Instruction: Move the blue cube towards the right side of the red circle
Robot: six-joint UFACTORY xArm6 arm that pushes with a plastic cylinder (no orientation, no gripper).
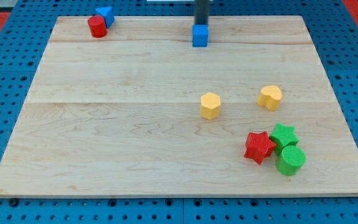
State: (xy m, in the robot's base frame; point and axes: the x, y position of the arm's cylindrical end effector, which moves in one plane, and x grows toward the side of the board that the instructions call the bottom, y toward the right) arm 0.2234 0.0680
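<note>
The blue cube is seen near the view's top edge of the wooden table, a little right of the middle. The dark rod comes down from the view's top directly behind the cube, and my tip is placed at the cube's far side, seemingly touching it, though actual contact cannot be told. No jaws are carried by this arm, so no state of jaws can be told. The red circle is found at the view's top left, well apart from the cube, with a small blue block touching it just behind. A yellow hexagon and a yellow heart-like block lie near the middle right. At the view's lower right a red star, a green star and a green cylinder are clustered together.
</note>
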